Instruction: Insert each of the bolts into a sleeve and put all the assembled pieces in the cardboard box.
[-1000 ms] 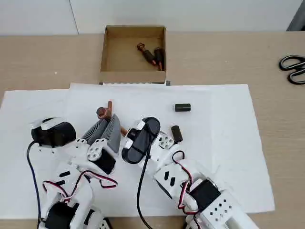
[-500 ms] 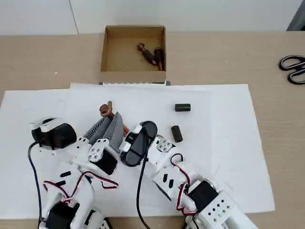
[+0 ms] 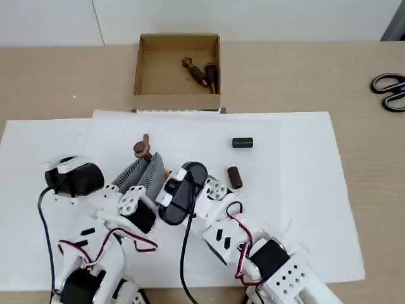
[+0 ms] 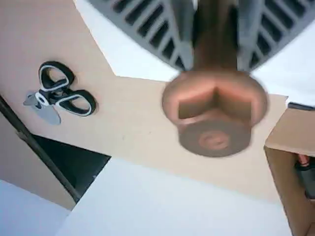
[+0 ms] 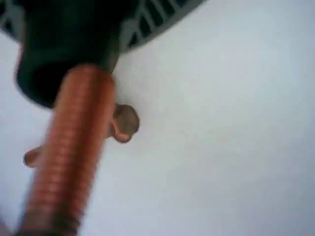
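Over the papered surface (image 3: 285, 76), the left pincer (image 4: 214, 29) is clamped on a bolt (image 4: 215, 110) whose thread meets the mouth of the sleeve (image 5: 59, 54) clamped in the right pincer (image 5: 74, 19); insertion seems the step in hand, needing a straight push home before the carry to the box (image 3: 177, 101) well beyond both pincers.

No readable text, label, number or sign appears on anything here

Left claw (image 3: 150, 163), right claw (image 5: 69, 34) both clenched
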Controlling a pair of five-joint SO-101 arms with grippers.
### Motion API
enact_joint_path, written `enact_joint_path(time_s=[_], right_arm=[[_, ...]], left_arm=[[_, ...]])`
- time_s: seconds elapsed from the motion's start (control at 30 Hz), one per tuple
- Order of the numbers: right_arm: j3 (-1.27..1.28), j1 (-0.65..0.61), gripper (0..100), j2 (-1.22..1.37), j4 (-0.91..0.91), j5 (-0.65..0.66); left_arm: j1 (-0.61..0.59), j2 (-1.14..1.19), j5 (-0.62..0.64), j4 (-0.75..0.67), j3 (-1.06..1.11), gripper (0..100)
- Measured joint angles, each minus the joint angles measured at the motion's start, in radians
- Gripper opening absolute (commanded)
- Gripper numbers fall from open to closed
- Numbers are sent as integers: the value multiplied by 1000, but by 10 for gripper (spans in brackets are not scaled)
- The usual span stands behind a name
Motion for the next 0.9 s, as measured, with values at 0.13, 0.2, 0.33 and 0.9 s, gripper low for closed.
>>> enact_joint_path(time_s=[0.13,0.2,0.33,0.9], right_arm=[[0,0,2,0,0,3],[2,0,2,0,0,3],[2,0,2,0,0,3],[2,-23,2,0,0,-60]], left_arm=[[-2,-2,0,18,-2,6],[-2,-2,0,20,0,6],[-2,-3,5,20,3,6],[-2,-2,40,-38,26,6]])
